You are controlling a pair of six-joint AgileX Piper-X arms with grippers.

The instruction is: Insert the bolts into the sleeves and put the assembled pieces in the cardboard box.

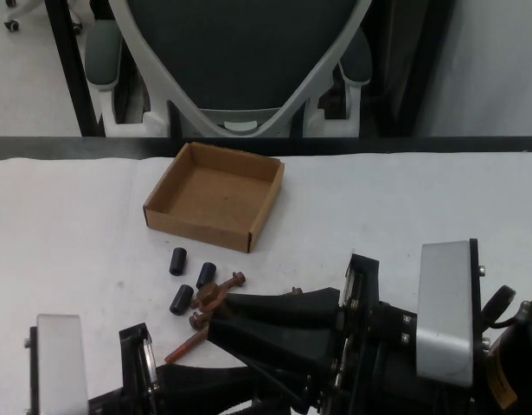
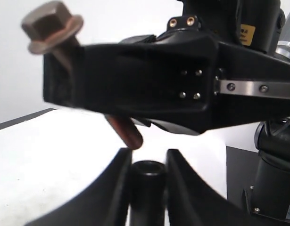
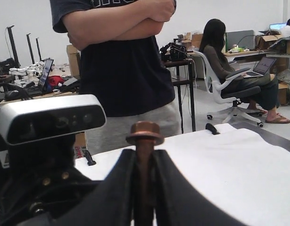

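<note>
So the left gripper [image 2: 148, 160] was clamped on a black sleeve [image 2: 147, 190], with the bore pointing up out of its fingers. The right gripper [image 3: 144, 162] was pinching a rusty bolt [image 3: 145, 134] by the shank, head poking out one side and tip out the other. The tip hung just above the sleeve's open mouth, not in yet. The bolt leaned well off the sleeve's axis, so I'd guess it needed straightening before going down. The cardboard box [image 1: 215, 194] sat well ahead of both grippers, with loose sleeves [image 1: 177, 261] and spare bolts [image 1: 218, 292] in between.
</note>
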